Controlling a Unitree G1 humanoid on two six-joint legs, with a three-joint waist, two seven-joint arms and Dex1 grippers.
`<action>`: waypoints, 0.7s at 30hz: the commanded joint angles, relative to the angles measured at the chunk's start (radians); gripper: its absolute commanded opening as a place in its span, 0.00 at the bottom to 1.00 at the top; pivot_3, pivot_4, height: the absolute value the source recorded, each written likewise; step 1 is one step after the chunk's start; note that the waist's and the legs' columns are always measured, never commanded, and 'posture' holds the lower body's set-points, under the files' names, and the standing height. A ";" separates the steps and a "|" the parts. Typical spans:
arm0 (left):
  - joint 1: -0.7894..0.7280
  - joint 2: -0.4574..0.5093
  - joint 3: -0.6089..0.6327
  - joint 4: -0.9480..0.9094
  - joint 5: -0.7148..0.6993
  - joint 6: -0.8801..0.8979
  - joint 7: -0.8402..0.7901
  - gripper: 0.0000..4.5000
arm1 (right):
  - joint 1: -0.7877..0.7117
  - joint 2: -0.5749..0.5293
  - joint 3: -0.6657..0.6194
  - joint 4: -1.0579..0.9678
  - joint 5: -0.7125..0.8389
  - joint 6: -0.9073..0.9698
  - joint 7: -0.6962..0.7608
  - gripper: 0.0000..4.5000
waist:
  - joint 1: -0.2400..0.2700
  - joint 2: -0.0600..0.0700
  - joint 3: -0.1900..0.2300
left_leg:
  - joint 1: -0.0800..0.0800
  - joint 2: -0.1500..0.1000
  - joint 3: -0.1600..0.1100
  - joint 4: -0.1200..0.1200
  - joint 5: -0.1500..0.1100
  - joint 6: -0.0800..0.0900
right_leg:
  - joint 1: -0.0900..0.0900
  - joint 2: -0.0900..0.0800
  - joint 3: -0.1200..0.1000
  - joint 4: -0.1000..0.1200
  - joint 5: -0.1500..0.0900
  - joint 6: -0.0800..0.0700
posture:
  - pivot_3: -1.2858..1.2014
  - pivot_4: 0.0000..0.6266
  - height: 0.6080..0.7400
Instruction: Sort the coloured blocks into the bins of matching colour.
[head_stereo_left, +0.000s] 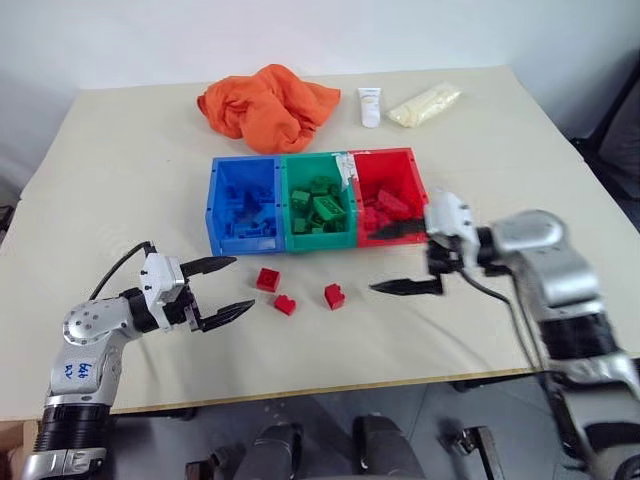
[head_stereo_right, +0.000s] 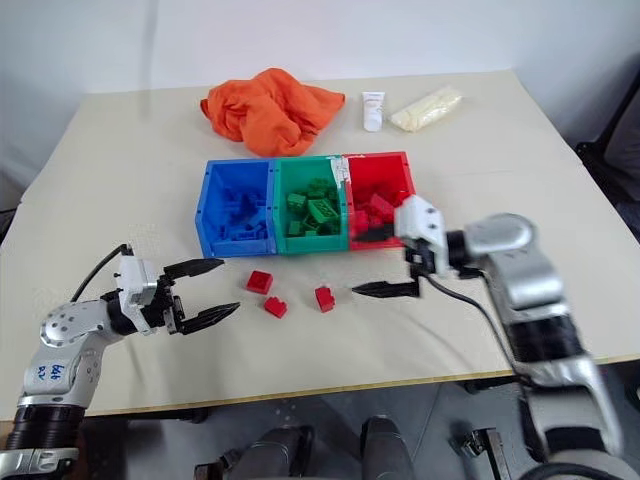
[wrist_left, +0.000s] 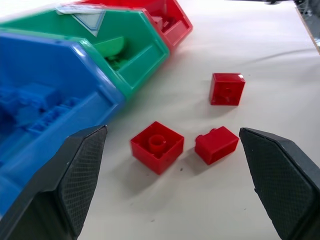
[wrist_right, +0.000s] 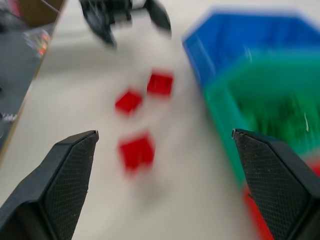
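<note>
In front of the bins, on the bare counter, I see three red blocks left: one just below the blue bin's front wall, a second a little nearer me, and a third off toward the red bin's side. None touch each other. The blue, green and red bins already hold bricks of their own colours.

My left gripper sits level, on the blue-bin side of the loose blocks, fingers wide apart and empty, aimed along the counter toward the two nearer bricks. My right gripper hangs just in front of the red bin, jaws also spread wide with nothing between them; one finger lies over the bin's front edge, the other well above the counter to the right of the third block.

My worries from here: the two nearest blocks lie close together, so closing the left gripper could catch both or flick one away. Both grippers face the same small cluster from opposite sides, and reaching together risks a collision. All remaining blocks belong in the red bin, farthest from my left arm, so a carry across the blue and green bins could end in a misplaced drop. The right gripper's upper finger could also snag the red bin's rim and shift the whole row.
</note>
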 joint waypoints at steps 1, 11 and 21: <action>-0.005 0.007 0.009 0.003 -0.006 -0.022 -0.017 1.00 | 0.119 -0.131 -0.076 -0.062 -0.003 0.002 0.018 1.00 | 0.010 0.000 0.000 | 0.000 0.000 0.002 0.000 0.000 0.000 | 0.000 0.000 0.000 -0.001 0.000 0.000 | 0.52 0.24 1.00; -0.028 0.010 0.006 0.018 -0.006 -0.023 -0.032 1.00 | 0.128 -0.105 0.011 -0.096 -0.022 -0.003 -0.060 1.00 | 0.007 0.000 0.000 | 0.001 0.001 0.007 0.001 0.000 0.002 | 0.000 0.000 0.000 -0.001 0.000 0.000 | 0.52 0.24 1.00; -0.023 0.014 0.009 -0.017 -0.009 -0.013 -0.022 1.00 | -0.020 0.140 0.247 0.053 -0.171 -0.073 -0.139 1.00 | 0.009 0.000 0.000 | 0.001 0.000 0.006 0.001 0.000 0.002 | 0.000 -0.001 0.000 -0.001 0.000 0.001 | 0.52 0.24 1.00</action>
